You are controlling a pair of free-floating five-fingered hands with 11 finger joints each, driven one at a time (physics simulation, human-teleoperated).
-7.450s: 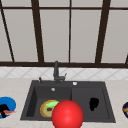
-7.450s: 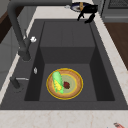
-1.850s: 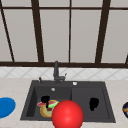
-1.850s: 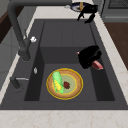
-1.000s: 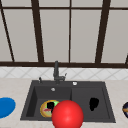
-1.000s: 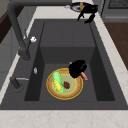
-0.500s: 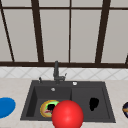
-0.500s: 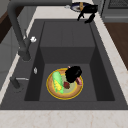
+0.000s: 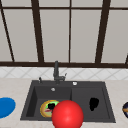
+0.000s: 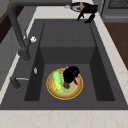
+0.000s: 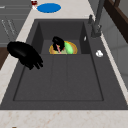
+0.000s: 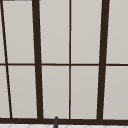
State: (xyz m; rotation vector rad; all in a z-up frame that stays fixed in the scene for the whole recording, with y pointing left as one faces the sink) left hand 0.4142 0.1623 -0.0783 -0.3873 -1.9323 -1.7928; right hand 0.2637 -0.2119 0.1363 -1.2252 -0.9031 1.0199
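Roughly at the middle of the scene sits a dark single-basin sink (image 9: 107, 100) with a drainboard, set into a pale tabletop (image 10: 62, 118), and everything else is placed from it. Left of the sink, on the tabletop, lies a blue plate (image 9: 5, 107). Inside the sink's basin on the left lies a round yellow-rimmed plate (image 10: 51, 91), holding a green corn cob (image 10: 58, 81) on its faucet side and a pinkish piece of food (image 10: 77, 81) beside that. The left hand (image 10: 70, 74) is down on this plate, its fingers curled onto the food next to the corn cob; what exactly they grip is hidden under the hand. Behind the sink's basin stands a dark faucet (image 9: 56, 72), with a window (image 12: 70, 62) of dark bars above it. In front of the sink, near its middle, a large red ball (image 9: 67, 115) covers part of the yellow-rimmed plate in the front view. Over the sink's drainboard on the right the right hand (image 11: 25, 55) hangs in the air, fingers relaxed and pointing downward, holding nothing. Right of the sink, on the tabletop, a dark dish (image 9: 125, 109) shows at the picture's edge.
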